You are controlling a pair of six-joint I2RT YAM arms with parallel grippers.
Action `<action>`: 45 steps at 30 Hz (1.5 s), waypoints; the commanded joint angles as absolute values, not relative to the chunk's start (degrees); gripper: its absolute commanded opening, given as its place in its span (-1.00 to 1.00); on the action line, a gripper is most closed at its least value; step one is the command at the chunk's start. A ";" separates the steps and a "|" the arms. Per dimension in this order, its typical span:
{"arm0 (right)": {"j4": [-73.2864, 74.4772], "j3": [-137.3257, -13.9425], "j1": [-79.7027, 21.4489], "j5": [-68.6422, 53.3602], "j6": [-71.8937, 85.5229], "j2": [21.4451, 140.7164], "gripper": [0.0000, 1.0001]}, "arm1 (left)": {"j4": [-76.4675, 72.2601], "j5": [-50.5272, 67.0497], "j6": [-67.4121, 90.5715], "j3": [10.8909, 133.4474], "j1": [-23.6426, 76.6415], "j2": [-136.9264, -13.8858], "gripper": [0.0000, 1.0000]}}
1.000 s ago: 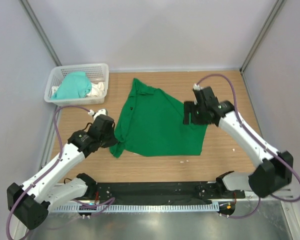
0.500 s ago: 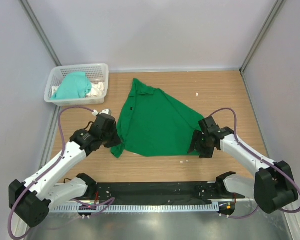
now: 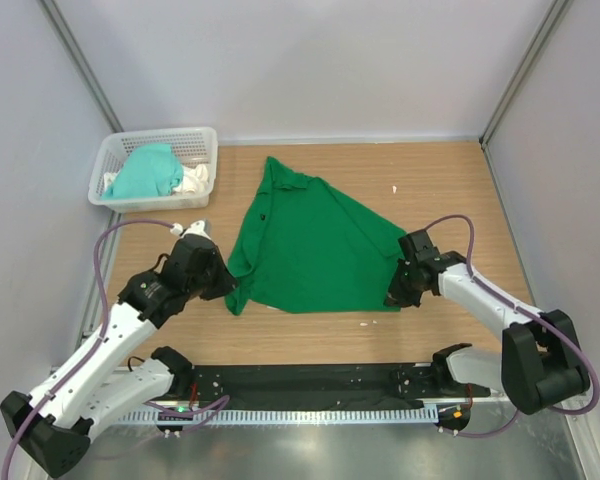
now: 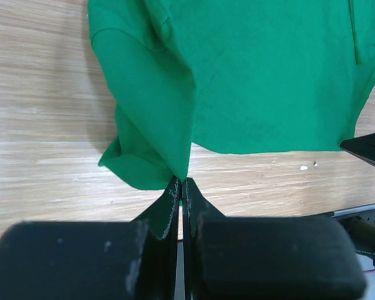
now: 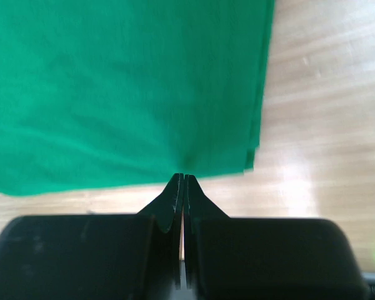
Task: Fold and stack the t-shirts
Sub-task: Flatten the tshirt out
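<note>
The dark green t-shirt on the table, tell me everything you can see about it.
The green t-shirt is plain, soft-looking emerald fabric, lying mostly flat on the wooden table in a rough triangle, narrow end toward the far side. Its near-left corner is bunched and drawn up, pinched in the shut fingers of the left gripper; the right gripper is shut on the layered near-right corner.

— Where's the green t-shirt (image 3: 315,250)?
— Spread on the bench (image 3: 450,180), bunched at its near-left corner, where the left claw (image 3: 228,288) sits. The right claw (image 3: 396,296) is at its near-right corner.
— And the basket (image 3: 160,133)?
— Far-left of that shirt, holding a mint-teal shirt (image 3: 145,172).
</note>
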State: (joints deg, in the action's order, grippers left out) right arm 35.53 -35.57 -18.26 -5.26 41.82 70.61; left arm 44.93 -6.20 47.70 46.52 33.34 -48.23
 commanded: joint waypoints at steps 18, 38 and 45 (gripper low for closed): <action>42.98 -40.87 -18.10 -9.05 43.24 66.71 0.29 | 55.72 -16.08 48.60 48.16 33.05 -45.25 -0.75; 37.27 -36.12 -18.11 -8.61 44.30 70.75 0.22 | 55.64 -0.63 36.83 53.36 28.65 -64.94 0.77; 35.77 -35.60 -18.11 -9.67 44.30 71.46 0.15 | 55.98 -5.78 34.10 55.88 34.09 -71.62 0.82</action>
